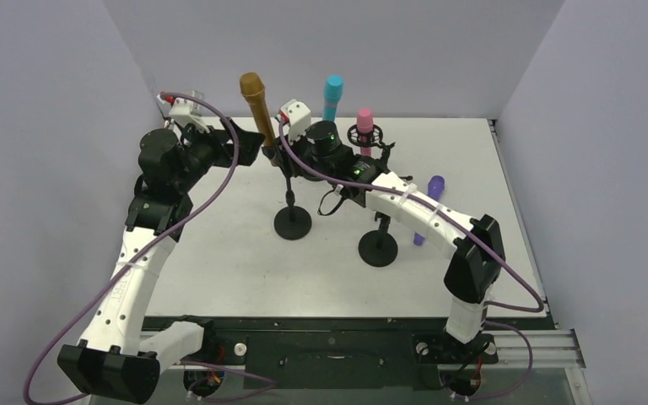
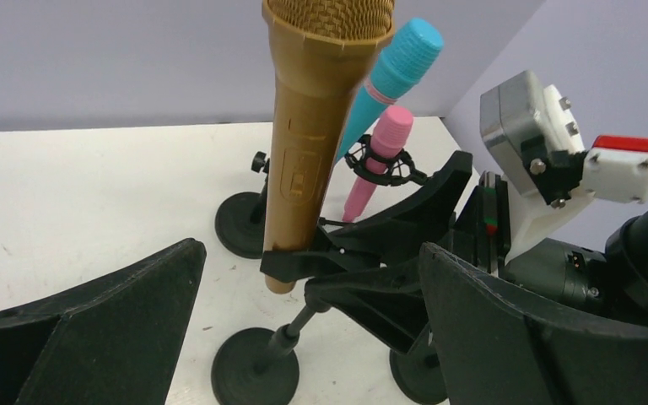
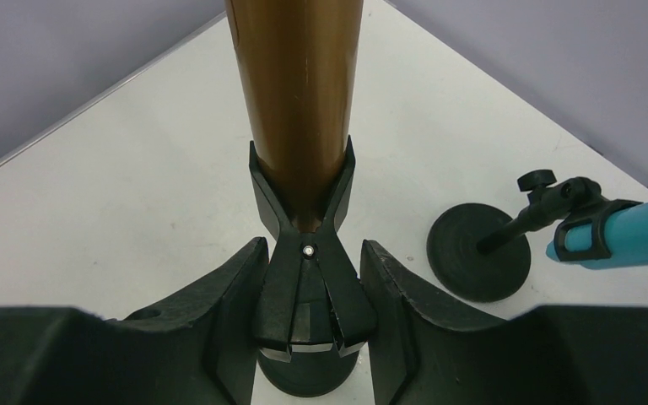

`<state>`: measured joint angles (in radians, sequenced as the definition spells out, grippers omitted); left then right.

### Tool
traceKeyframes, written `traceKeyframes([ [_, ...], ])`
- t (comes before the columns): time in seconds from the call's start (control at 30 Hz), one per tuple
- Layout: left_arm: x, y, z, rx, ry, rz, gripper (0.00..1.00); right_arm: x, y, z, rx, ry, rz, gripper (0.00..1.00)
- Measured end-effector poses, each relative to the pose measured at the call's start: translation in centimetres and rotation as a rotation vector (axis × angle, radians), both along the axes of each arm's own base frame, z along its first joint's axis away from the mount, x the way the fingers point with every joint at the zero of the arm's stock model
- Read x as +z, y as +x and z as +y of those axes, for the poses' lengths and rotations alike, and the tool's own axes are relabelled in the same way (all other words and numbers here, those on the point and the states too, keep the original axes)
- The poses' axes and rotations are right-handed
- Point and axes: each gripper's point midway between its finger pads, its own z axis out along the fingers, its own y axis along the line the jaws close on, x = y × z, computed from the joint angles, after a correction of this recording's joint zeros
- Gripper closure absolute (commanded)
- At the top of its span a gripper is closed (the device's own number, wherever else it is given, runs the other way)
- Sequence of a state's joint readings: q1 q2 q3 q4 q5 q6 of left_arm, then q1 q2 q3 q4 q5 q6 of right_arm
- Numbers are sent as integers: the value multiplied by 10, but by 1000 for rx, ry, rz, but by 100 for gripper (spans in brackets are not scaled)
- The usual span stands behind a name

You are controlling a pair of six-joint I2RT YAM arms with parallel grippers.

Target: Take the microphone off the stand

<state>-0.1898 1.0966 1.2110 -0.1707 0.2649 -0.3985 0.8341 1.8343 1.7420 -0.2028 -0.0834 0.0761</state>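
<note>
The gold microphone (image 1: 256,105) stands tilted in the black clip (image 3: 310,287) of a stand with a round base (image 1: 293,224). My right gripper (image 1: 280,153) comes from the right, and its fingers (image 3: 236,295) press on both handles of the clip just under the microphone's lower end (image 3: 299,126). My left gripper (image 1: 251,150) is open and sits just left of the microphone's lower part. In the left wrist view the microphone (image 2: 312,143) stands ahead, between that gripper's wide-spread fingers (image 2: 93,329), untouched by them.
A blue microphone (image 1: 332,94) on its own stand (image 3: 479,253) is behind. A pink microphone (image 1: 364,126) sits in a shock mount on a small tripod stand farther back. A purple microphone (image 1: 429,202) lies on the table under my right arm.
</note>
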Motion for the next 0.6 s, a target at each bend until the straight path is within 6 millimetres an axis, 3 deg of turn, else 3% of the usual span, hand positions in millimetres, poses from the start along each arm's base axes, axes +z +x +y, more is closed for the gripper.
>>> traceKeyframes([
  [0.37,22,-23,-11,-95,-7,-75,3,-3,-56,-14,51,-8,17,91],
  [0.6,34,-37,-23,-190,-14,-121,3,-5,-82,-23,80,-16,21,91],
])
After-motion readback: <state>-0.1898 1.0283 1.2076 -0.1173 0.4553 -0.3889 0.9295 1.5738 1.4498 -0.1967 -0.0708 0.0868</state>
